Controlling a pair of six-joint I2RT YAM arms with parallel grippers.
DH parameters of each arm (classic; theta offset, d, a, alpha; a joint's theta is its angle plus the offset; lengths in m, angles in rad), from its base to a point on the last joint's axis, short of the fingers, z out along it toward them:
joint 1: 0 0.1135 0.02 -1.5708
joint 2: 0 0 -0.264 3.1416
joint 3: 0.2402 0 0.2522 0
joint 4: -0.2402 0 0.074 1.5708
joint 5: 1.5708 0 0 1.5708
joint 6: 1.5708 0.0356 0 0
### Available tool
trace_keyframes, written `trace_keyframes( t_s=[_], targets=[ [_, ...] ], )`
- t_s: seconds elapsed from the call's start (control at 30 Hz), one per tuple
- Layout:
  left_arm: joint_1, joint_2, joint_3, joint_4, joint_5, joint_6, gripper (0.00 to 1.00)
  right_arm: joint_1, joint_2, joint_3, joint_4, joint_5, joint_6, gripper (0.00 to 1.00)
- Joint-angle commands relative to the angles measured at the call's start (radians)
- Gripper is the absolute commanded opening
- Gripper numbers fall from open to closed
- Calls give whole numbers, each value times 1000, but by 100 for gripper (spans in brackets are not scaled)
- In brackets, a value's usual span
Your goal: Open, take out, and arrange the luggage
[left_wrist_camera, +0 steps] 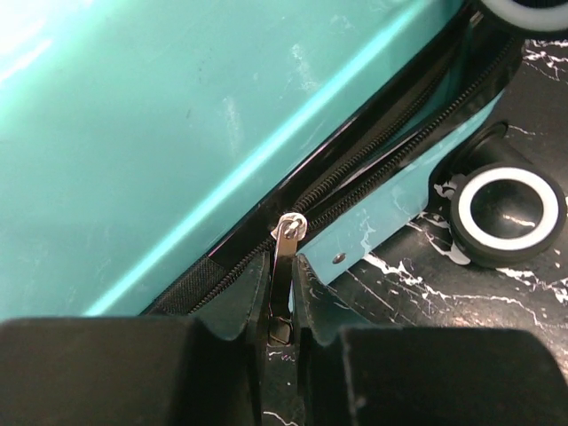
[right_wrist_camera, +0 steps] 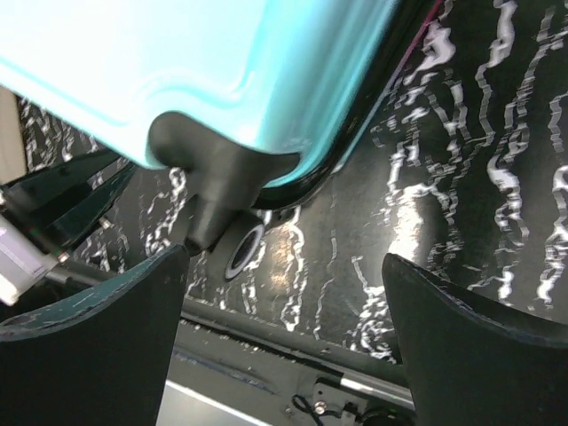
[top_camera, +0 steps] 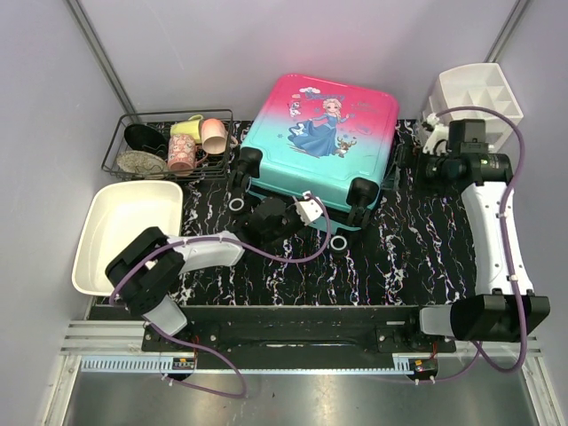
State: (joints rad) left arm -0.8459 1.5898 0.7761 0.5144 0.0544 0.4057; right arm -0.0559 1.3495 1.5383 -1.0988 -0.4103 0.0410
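The luggage [top_camera: 319,146] lies flat on the black marbled mat, teal-to-pink shell with a princess print, black wheels toward me. My left gripper [top_camera: 297,213] is at its near edge, between the wheels. In the left wrist view the gripper [left_wrist_camera: 282,293] is shut on the silver zipper pull [left_wrist_camera: 286,257], and the black zipper track [left_wrist_camera: 382,169] runs up to the right along the teal shell [left_wrist_camera: 177,115]. My right gripper [top_camera: 413,161] is beside the suitcase's right side. In the right wrist view it [right_wrist_camera: 284,302] is open and empty, below the teal shell [right_wrist_camera: 204,71] and a wheel mount [right_wrist_camera: 217,191].
A wire dish rack [top_camera: 169,146] with mugs and a plate stands at the back left. A white rectangular tub [top_camera: 124,232] lies at the left front. A white drawer organizer [top_camera: 475,102] stands at the back right. A caster wheel [left_wrist_camera: 506,213] sits close to the zipper.
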Motion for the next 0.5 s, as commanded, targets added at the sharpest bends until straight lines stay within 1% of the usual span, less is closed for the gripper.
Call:
trace_keyframes(
  t_s=[0.0,0.03,0.07,0.2,0.27,0.3,0.37,0.43,0.47],
  targets=[
    [-67,38,86,72,33,-116,0,115,11,-75,-32,11,109,100],
    [-68,42,94,67,18,-126,0,146,17,-81,-35,25,117,100],
    [-70,48,106,59,12,-140,0,206,19,-84,-33,39,126,100],
    [-82,59,114,70,-11,-142,0,301,46,-72,-35,158,158,99],
    [-96,71,123,78,-27,-139,0,317,79,-64,-47,198,163,100],
    [-100,78,129,82,-28,-142,0,324,88,-66,-44,244,160,99],
    [-114,96,146,98,-37,-145,0,324,112,-61,-42,275,155,95],
    [-119,107,167,105,-53,-153,0,324,134,-57,-39,304,152,85],
    [-119,114,175,102,-51,-165,0,324,141,-55,-41,314,158,81]
  ],
)
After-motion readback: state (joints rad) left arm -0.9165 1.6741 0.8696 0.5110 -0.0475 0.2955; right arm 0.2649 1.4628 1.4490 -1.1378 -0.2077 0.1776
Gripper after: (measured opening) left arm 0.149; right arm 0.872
